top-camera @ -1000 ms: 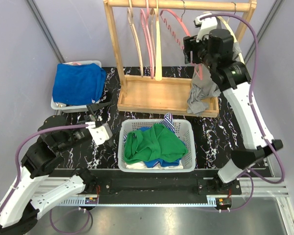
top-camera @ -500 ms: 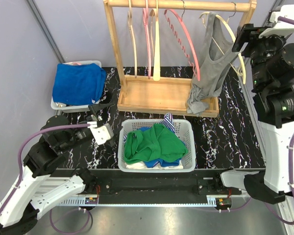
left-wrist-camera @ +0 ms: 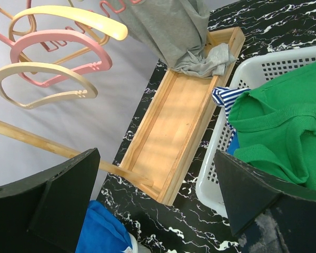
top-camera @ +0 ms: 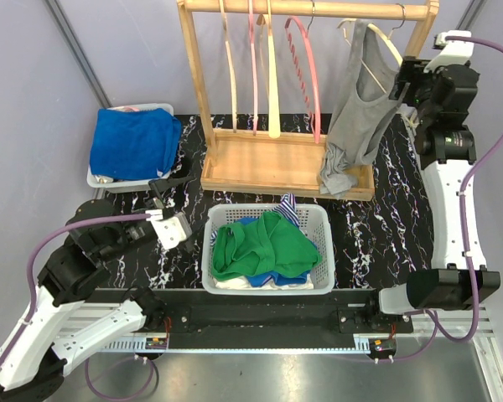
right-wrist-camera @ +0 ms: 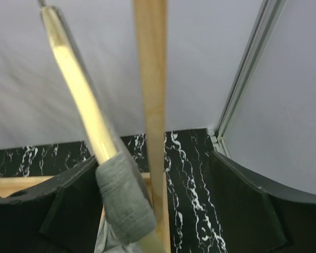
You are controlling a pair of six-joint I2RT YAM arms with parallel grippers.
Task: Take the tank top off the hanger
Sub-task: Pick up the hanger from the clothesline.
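Observation:
A grey tank top [top-camera: 356, 117] hangs on a cream hanger [top-camera: 386, 43] at the right end of the wooden rack's rail [top-camera: 318, 10]. Its hem is bunched on the rack's base tray [top-camera: 268, 163]. My right gripper [top-camera: 405, 84] is open, high up beside the rack's right post, just right of the tank top. In the right wrist view the hanger arm [right-wrist-camera: 79, 100], a grey strap [right-wrist-camera: 124, 205] and the post [right-wrist-camera: 151, 79] lie between my open fingers [right-wrist-camera: 42, 211]. My left gripper [top-camera: 163, 188] is open and empty, raised at the left. Its wrist view shows the tank top [left-wrist-camera: 168, 26] far off.
A white basket [top-camera: 218, 219] with green and striped clothes stands at the front centre. A bin of blue cloth [top-camera: 134, 142] is at the back left. Several empty pink and cream hangers [top-camera: 264, 67] hang on the rail's left half.
My right arm swung from in front of the tank top out to the far right, then came back in beside the rack's right post. The pink hanger swung left. My left arm stayed still.

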